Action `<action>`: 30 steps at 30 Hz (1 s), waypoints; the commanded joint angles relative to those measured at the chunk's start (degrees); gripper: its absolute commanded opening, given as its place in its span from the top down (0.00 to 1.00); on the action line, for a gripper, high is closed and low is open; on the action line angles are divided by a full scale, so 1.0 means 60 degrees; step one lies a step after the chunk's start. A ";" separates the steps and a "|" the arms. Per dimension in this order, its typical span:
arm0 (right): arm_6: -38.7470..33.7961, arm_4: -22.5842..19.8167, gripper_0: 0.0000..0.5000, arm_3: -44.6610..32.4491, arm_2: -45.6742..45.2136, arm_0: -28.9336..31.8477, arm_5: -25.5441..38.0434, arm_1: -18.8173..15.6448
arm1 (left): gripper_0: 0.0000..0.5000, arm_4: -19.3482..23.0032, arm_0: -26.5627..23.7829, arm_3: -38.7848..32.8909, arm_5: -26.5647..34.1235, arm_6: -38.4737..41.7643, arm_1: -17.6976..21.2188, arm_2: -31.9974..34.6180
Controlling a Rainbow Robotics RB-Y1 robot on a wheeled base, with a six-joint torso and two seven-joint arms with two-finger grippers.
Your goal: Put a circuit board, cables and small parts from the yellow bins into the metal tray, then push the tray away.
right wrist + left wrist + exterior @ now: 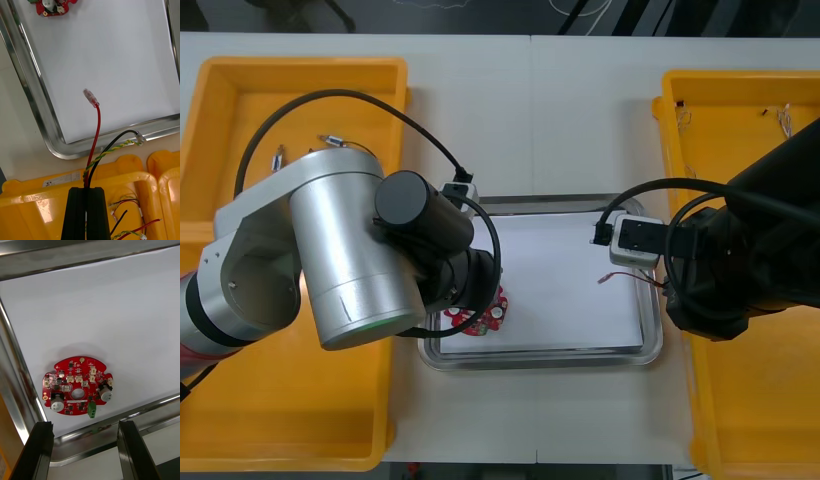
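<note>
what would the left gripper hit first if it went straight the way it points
Probably the red circuit board, lying in the metal tray ahead of the open left gripper. Depth is unclear, so the tray's rim could come first.

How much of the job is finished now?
Done: the circuit board lies in the metal tray, under the open left gripper. In hand: the right gripper is shut on cables reaching over the tray. Left: small metal parts in a yellow bin, then pushing the tray.
</note>
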 commanded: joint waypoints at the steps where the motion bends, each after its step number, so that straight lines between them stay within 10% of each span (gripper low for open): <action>1: -0.0288 0.0629 1.00 -0.0028 0.0877 -0.0750 0.0158 0.0823 | 0.00 0.0479 0.0098 -0.0469 0.0682 0.0558 0.0449 0.1112; 16: -0.0082 0.2152 1.00 0.1803 0.3206 -0.1629 0.0597 0.3006 | 0.00 0.1651 0.0098 0.0059 0.1971 0.0499 0.1240 0.3983; 30: -0.0039 0.4027 1.00 0.3077 0.4481 -0.1438 0.0041 0.3651 | 0.00 0.1607 0.0098 0.1406 0.1971 0.0265 0.1504 0.5272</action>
